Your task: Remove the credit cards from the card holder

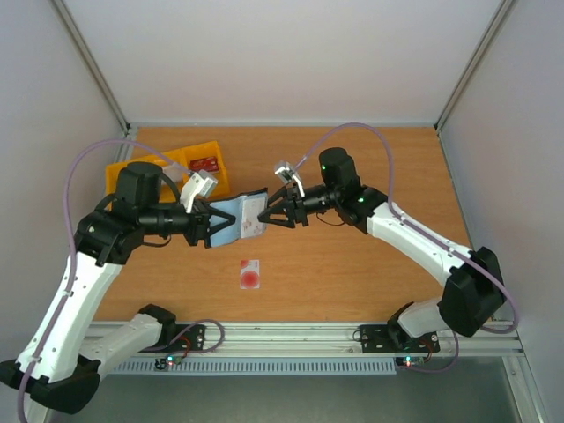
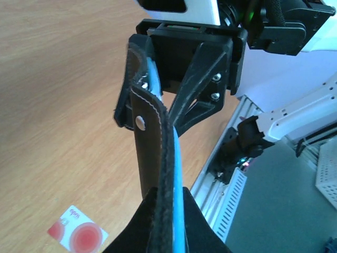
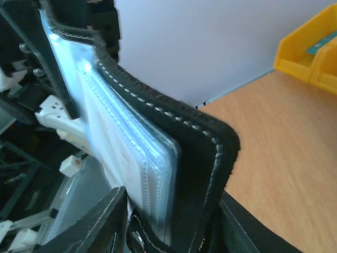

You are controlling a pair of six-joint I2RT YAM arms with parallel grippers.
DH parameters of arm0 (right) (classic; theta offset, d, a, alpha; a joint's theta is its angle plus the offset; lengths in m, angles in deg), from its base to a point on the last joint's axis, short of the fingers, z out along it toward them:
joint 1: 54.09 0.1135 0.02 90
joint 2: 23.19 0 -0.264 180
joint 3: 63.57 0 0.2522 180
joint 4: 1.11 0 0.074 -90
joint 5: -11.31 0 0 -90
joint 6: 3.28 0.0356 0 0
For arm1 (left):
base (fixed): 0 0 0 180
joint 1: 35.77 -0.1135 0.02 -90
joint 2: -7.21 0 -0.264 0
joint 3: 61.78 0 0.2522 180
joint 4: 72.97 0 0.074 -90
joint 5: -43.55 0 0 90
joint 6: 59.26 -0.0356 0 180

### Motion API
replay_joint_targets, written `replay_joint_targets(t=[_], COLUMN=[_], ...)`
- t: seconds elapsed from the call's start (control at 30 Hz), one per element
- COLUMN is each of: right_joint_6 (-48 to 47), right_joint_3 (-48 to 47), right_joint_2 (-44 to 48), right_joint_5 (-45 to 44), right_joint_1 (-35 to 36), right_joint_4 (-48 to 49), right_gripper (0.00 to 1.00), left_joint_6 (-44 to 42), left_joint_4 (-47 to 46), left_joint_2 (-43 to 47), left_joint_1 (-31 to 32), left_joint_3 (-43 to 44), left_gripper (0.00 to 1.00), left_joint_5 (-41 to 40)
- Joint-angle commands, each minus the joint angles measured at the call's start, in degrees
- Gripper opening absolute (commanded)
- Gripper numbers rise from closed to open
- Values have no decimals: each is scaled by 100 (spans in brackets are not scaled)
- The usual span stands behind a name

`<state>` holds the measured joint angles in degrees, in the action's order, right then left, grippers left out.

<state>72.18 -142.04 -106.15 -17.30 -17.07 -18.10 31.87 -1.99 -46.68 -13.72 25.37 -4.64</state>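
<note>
1 end of the black, blue-pocketed card holder (image 1: 238,218) is clenched by left gripper (image 1: 210,226), and right gripper (image 1: 265,214) is closing on the other.

The left arm (image 1: 79,291) and right arm (image 1: 414,242) have white shells and black joints. A lilac cable (image 1: 77,176) loops off each. Small green lights (image 1: 324,163) glow on the right one. The left gripper (image 1: 211,226) and right gripper (image 1: 267,214) are black, with triangular braced fingers (image 2: 197,74) and silver screws (image 2: 215,87).
</note>
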Motion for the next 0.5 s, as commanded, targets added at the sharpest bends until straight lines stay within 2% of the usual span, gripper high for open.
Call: replay_joint_targets(t=[0.0,0.1,0.13,0.23,0.33,0.4,0.47], right_joint_6=[-523,-368,-288,-210,-461,-574,-590], right_joint_3=[40,27,16,-44,-130,-186,-204], right_joint_2=[506,616,622,623,619,604,619], right_joint_5=[701,969,1062,1210,1063,974,978], right_joint_1=[22,21,25,26,25,22,21], right_joint_4=[-369,-218,-151,-92,-434,-619,-635], right_gripper=[36,19,18,26,30,28,21], left_joint_6=[377,479,505,563,518,507,496], left_joint_4=[-785,-938,-982,-1066,-1198,-1325,-1387], left_joint_2=[100,160,180,256,394,510,592], left_joint_1=[-89,-123,-134,-167,-191,-191,-198], left_joint_3=[-221,-315,-342,-415,-506,-600,-685], left_gripper=[0,0,0,0,0,0,0], left_joint_5=[810,944,998,1108,1259,1302,1233])
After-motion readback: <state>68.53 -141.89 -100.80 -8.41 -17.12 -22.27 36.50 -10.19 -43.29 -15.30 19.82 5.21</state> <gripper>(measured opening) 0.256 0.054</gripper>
